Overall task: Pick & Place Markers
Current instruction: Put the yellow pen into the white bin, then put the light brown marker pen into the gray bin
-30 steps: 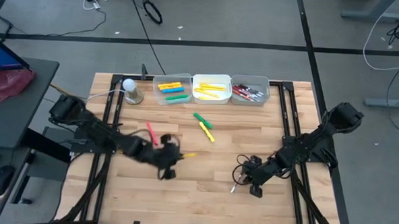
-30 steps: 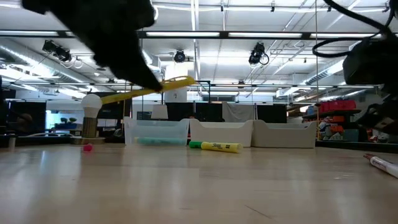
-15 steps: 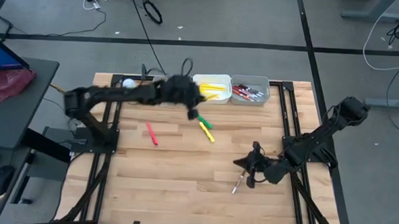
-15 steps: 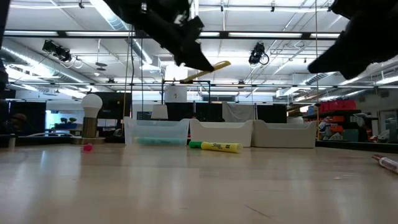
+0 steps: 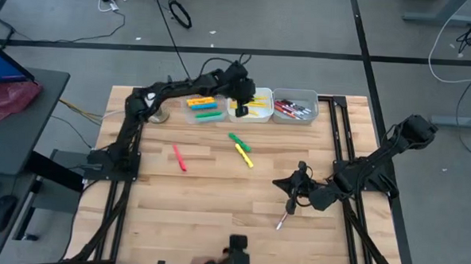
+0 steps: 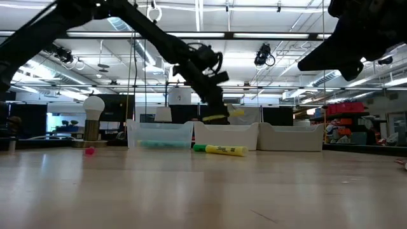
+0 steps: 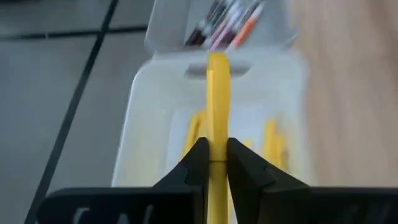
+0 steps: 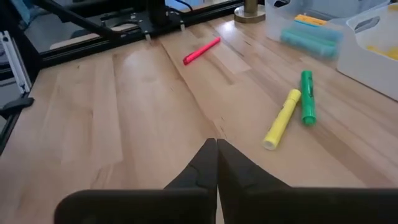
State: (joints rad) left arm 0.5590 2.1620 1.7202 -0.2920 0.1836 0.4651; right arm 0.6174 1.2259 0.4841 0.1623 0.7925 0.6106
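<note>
While the left gripper (image 7: 212, 163) pinches a yellow marker (image 7: 217, 93) above the middle bin (image 5: 239, 93), four markers lie loose; right gripper (image 8: 216, 149) pressed together.

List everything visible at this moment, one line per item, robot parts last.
Loose markers: four; pink-red, green, yellow mid-table, one near the right hand.
Held yellow marker: one, above the middle bin.
Bins: three, clear and white, along the far edge; left holds orange, blue, green markers; middle yellow; right reddish and dark.
Light bulb on stand: one, white, far-left.
Left hand: shut on the yellow marker.
Right hand: shut, empty, above the table's right.
</note>
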